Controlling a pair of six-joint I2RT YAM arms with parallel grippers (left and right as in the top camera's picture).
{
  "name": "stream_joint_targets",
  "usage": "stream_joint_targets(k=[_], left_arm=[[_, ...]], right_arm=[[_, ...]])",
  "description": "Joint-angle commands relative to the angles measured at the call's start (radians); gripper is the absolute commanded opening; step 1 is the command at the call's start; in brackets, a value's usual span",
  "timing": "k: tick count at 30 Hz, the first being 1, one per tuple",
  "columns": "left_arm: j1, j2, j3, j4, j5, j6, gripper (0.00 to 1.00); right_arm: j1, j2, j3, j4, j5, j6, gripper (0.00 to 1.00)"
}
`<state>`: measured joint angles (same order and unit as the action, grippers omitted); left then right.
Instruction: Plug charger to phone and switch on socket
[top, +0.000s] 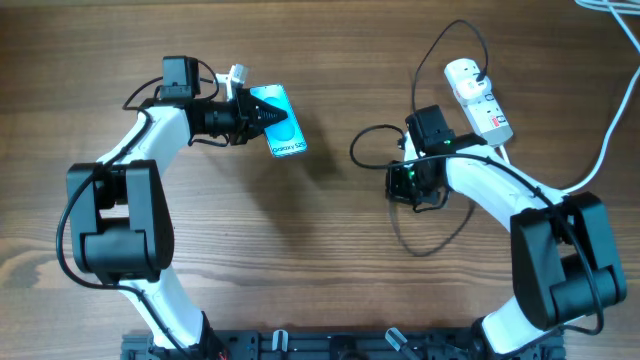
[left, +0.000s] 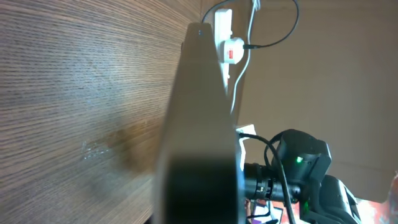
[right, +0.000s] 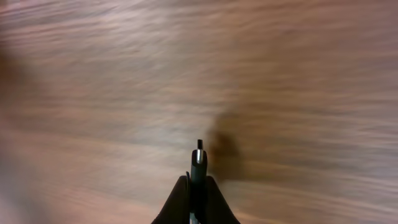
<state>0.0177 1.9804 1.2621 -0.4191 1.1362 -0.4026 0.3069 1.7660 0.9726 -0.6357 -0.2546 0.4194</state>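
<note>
The phone (top: 280, 122) with a cyan screen and a white "Galaxy" strip is held off the table by my left gripper (top: 262, 115), which is shut on its upper end. In the left wrist view the phone (left: 202, 118) shows edge-on and blurred, filling the middle. My right gripper (right: 198, 186) is shut on the charger plug (right: 198, 163), whose metallic tip sticks out past the fingers above the wood. In the overhead view that gripper (top: 403, 183) is right of the phone, with the thin black charger cable (top: 420, 245) looping round it. The white socket (top: 478, 98) lies at the back right.
The socket's thick white cord (top: 612, 130) curves along the right edge of the wooden table (top: 300, 260). The black cable also arches up behind the socket (top: 455, 30). The right arm with a green light shows in the left wrist view (left: 298, 171).
</note>
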Motion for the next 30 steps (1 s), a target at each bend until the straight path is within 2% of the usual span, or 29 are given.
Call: stream_joint_targets(k=[1,5,9,13,17,19,24,28,30], left_arm=[[-0.002,-0.004,0.001,0.004,0.013,0.002,0.04],[-0.002,-0.004,0.001,0.003,0.013,0.002,0.04],[-0.002,-0.004,0.001,0.003,0.013,0.002,0.04],[-0.002,-0.004,0.001,0.003,0.014,0.002,0.04],[-0.002,-0.004,0.001,0.003,0.014,0.002,0.04],[-0.002,-0.004,0.001,0.003,0.014,0.002,0.04],[-0.002,-0.004,0.001,0.003,0.014,0.002,0.04],[-0.002,-0.004,0.001,0.003,0.014,0.002,0.04],[-0.002,-0.004,0.001,0.003,0.014,0.002,0.04]], right_arm=[[0.030,0.011,0.003,-0.002,0.234,-0.023,0.04],[0.067,0.011,0.001,-0.002,0.301,-0.001,0.06],[0.103,0.011,0.001,0.010,0.301,0.003,0.23],[0.110,0.011,0.000,-0.011,0.301,0.007,0.34],[0.110,0.011,0.000,-0.021,0.301,0.012,0.38],[0.110,0.011,0.000,-0.021,0.300,0.019,0.35],[0.111,0.011,0.000,-0.040,0.285,0.013,0.17],[0.111,0.011,-0.013,-0.040,0.256,0.002,0.14],[0.111,0.011,-0.021,-0.040,0.256,0.002,0.07]])
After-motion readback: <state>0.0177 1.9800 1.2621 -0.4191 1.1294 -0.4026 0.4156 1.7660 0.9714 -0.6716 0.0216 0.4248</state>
